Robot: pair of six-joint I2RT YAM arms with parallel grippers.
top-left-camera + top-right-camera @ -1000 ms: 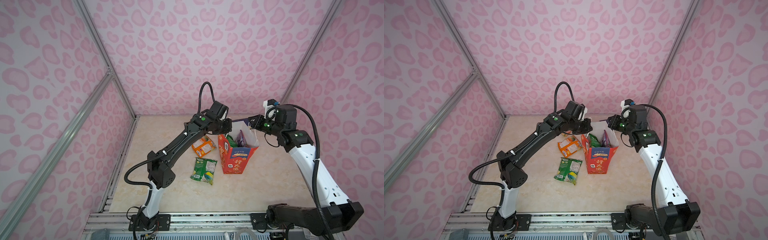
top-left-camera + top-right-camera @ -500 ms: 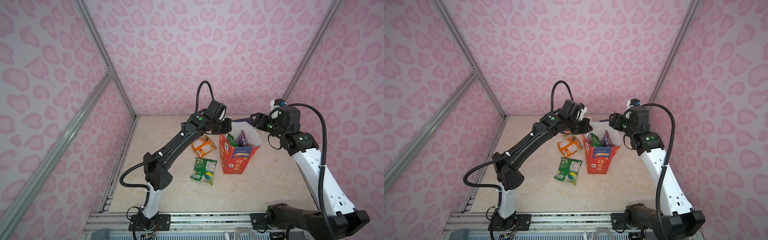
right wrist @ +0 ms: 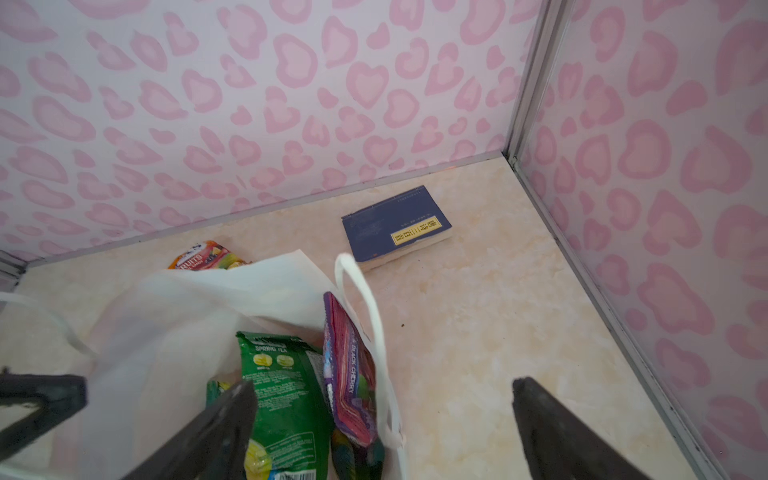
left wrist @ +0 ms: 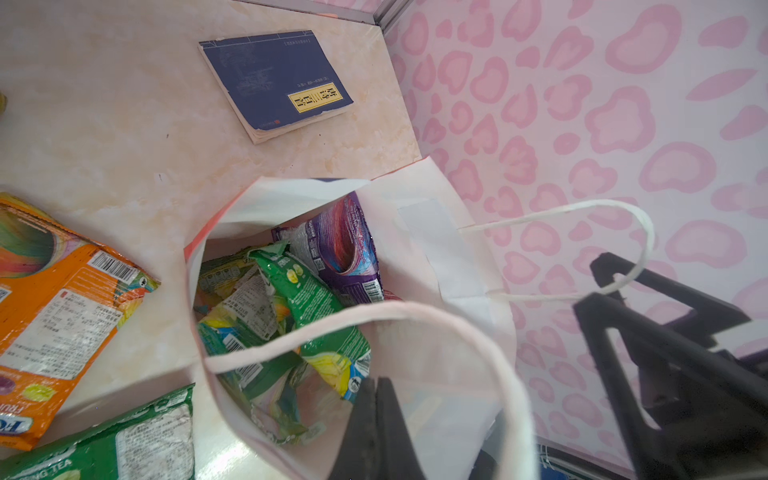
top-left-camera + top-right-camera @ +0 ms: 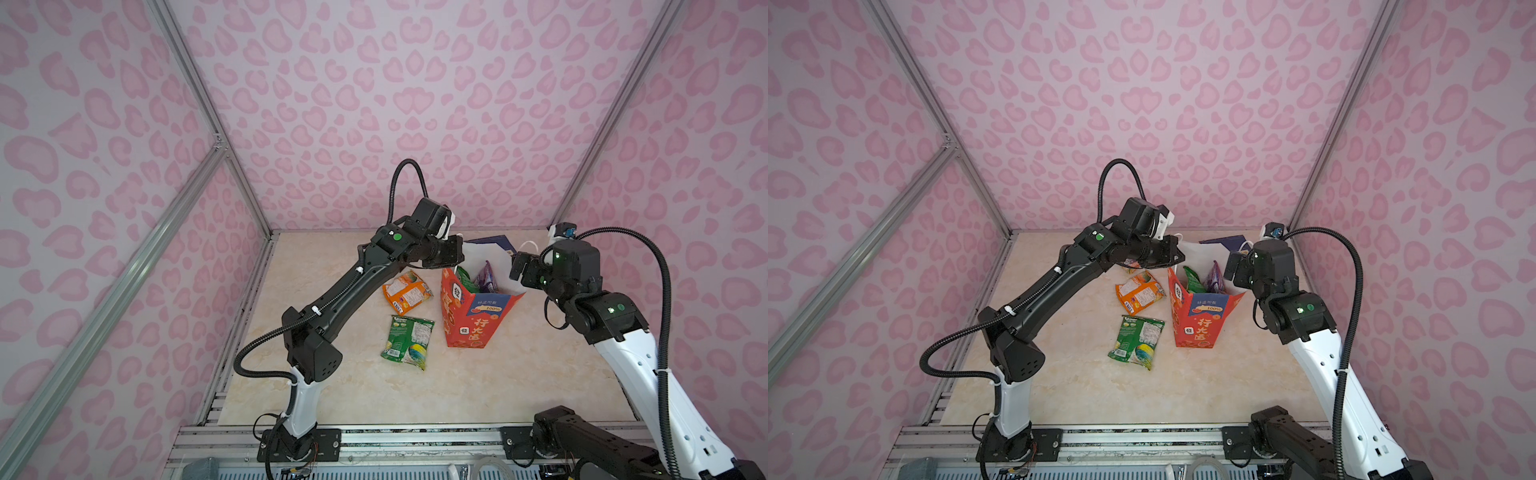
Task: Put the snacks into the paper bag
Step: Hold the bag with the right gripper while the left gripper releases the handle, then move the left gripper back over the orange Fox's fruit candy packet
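Left wrist view: paper bag [image 4: 415,187] open, upright; inside, green snacks [image 4: 307,299] and purple packet [image 4: 345,245]. On surface [image 4: 104,145] beside it, orange packet [image 4: 54,299]. Bag rim clamped by left tool [image 4: 376,415]; right tool [image 3: 382,386] apart.

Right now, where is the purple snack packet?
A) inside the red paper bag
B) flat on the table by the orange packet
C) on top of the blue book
A: the purple packet stands inside the paper bag, beside a green packet.
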